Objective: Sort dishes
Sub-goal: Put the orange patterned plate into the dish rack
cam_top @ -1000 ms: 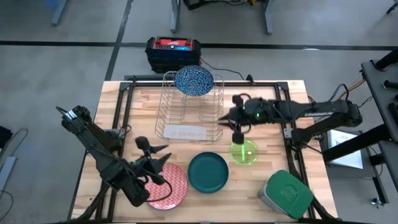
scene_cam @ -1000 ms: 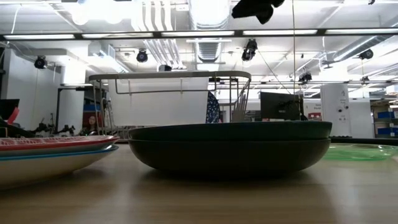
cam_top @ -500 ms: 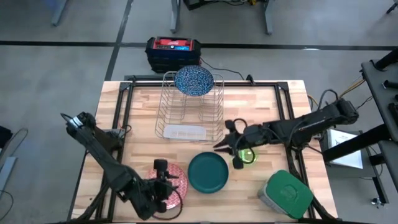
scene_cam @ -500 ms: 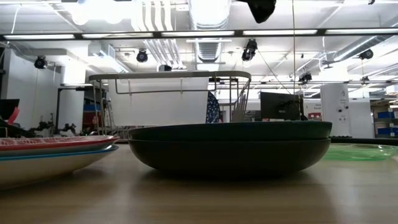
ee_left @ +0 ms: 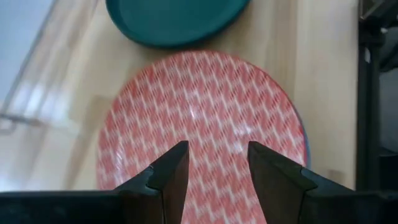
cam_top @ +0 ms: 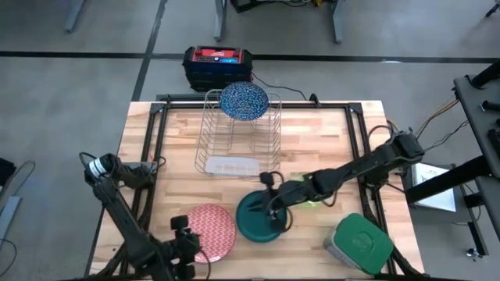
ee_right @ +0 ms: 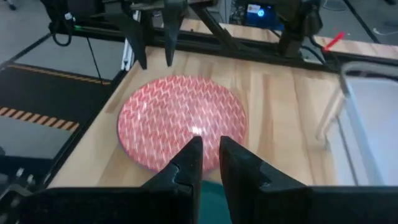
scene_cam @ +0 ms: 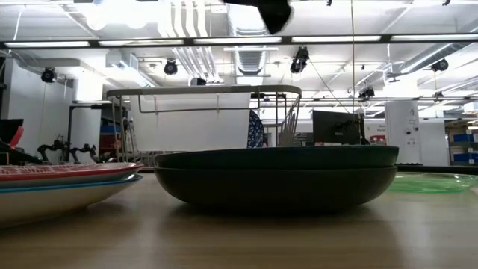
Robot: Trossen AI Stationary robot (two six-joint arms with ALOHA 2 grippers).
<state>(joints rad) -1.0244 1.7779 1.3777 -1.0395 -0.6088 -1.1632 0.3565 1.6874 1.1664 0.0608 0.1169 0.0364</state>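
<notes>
A red-patterned plate (cam_top: pixel 212 240) tops a stack near the table's front left, resting on a light blue plate (scene_cam: pixel 45 185) and a white one below it. A dark green plate (cam_top: pixel 258 218) lies flat to its right. The neon-green plate (cam_top: pixel 314 197) shows partly behind my right arm. A blue-speckled plate (cam_top: pixel 244 101) stands on edge in the wire rack (cam_top: pixel 234 136). My left gripper (ee_left: pixel 216 165) hovers open over the red plate's near-left part (ee_right: pixel 153 43). My right gripper (ee_right: pixel 210 155) hangs over the dark green plate (cam_top: pixel 272 204), its fingers a narrow gap apart, with nothing between them.
A grey container with a green lid (cam_top: pixel 359 243) sits at the near right corner. A black and red box (cam_top: pixel 219 62) stands on the floor beyond the far edge. Bare wood lies left of the rack and along the front edge.
My left gripper has swung from over the red plate's far side toward the table's near edge and down, rolling its wrist. My right gripper has left the neon-green plate and gone left and toward the near edge, sinking over the dark green plate. No dish has moved.
</notes>
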